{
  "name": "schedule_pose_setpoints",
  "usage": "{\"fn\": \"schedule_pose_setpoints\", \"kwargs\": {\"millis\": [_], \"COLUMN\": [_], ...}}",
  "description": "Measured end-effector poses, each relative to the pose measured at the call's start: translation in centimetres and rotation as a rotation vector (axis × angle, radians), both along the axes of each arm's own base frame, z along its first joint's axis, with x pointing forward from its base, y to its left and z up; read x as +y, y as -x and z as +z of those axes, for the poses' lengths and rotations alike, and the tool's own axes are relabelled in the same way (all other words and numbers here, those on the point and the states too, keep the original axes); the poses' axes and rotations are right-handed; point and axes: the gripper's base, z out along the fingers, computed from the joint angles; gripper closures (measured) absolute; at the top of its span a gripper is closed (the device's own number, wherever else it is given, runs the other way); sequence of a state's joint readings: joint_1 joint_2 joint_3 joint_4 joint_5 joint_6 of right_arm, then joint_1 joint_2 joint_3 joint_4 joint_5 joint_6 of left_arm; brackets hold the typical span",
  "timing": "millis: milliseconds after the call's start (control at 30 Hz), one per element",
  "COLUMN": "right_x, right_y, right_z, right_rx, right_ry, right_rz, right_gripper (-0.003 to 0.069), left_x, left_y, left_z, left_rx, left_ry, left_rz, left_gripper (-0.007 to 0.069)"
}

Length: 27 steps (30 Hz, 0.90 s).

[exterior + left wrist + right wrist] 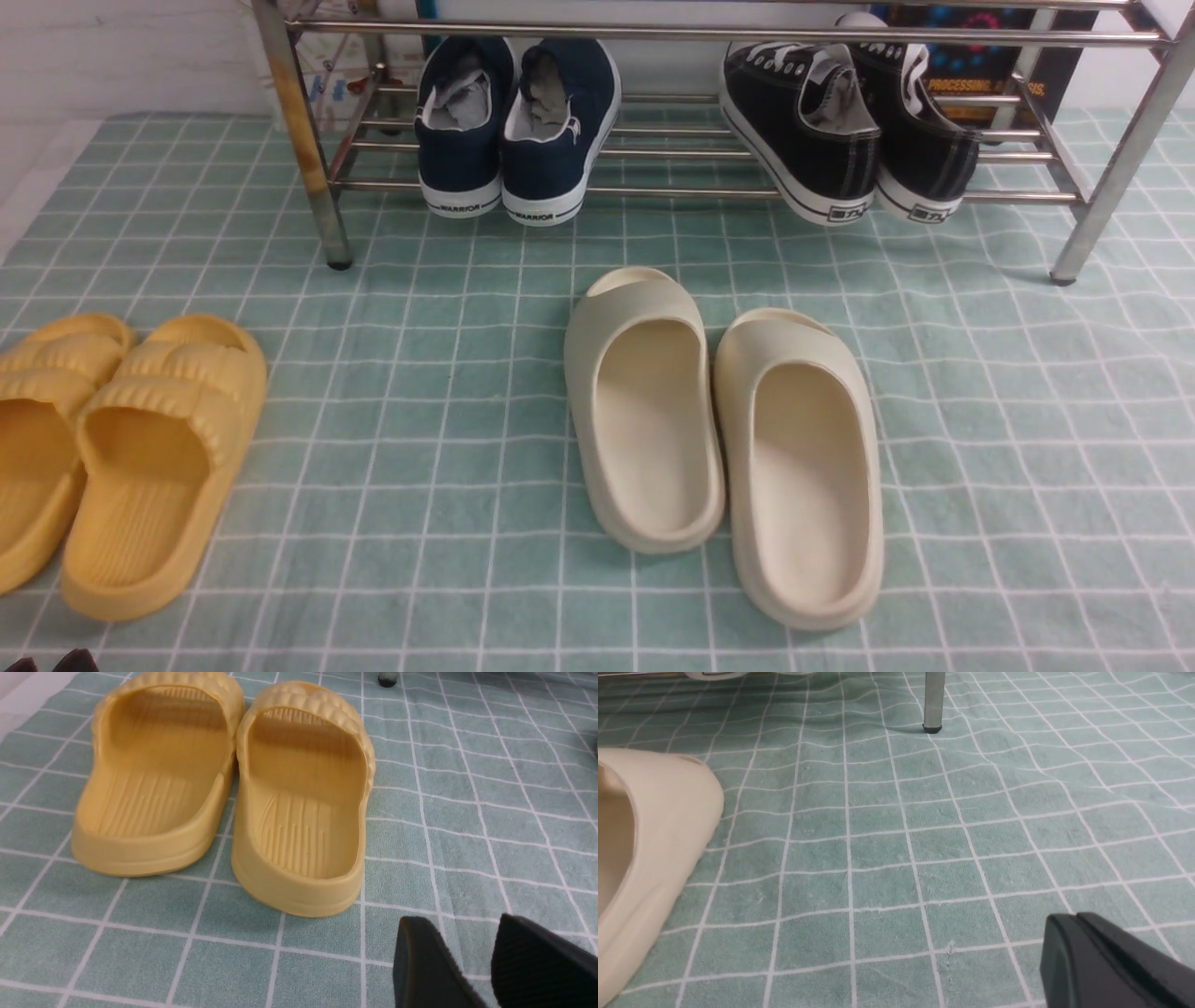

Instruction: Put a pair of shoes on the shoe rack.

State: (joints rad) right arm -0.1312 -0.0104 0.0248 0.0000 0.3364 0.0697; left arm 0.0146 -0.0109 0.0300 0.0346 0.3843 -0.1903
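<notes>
The pair of shoes, two black canvas sneakers with white soles, rests heels toward me on the right end of the lower shelf of the shoe rack. In the left wrist view my left gripper hangs open above the cloth with nothing between its fingers, just beside the heel of a yellow slipper. Over bare cloth in the right wrist view, my right gripper is shut and empty. Only dark tips of the left gripper show at the front view's lower edge.
Navy sneakers sit on the rack's left end. Cream slippers lie mid-cloth and yellow slippers at the left. A rust-stained rack leg stands front left, and another leg stands ahead of the right gripper.
</notes>
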Motion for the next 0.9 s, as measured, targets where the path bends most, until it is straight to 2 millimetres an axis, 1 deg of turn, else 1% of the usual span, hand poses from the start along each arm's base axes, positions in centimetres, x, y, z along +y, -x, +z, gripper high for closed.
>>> {"fn": "schedule_pose_setpoints", "kwargs": {"millis": [200, 433, 900], "right_x": [0.04, 0.26, 0.27], "right_y": [0.09, 0.09, 0.10], "right_z": [-0.10, -0.13, -0.12], "right_rx": [0.028, 0.036, 0.038], "right_ry": [-0.004, 0.007, 0.013], "right_rz": [0.004, 0.053, 0.058], "right_gripper": [0.0655, 0.0655, 0.0650], "left_x": [0.00, 0.00, 0.00], "left_y": [0.00, 0.00, 0.00], "left_z": [0.00, 0.00, 0.00], "left_rx": [0.000, 0.000, 0.000], "left_ry": [0.000, 0.000, 0.000], "left_rz": [0.000, 0.000, 0.000], "left_gripper": [0.0386, 0.0386, 0.0386]}}
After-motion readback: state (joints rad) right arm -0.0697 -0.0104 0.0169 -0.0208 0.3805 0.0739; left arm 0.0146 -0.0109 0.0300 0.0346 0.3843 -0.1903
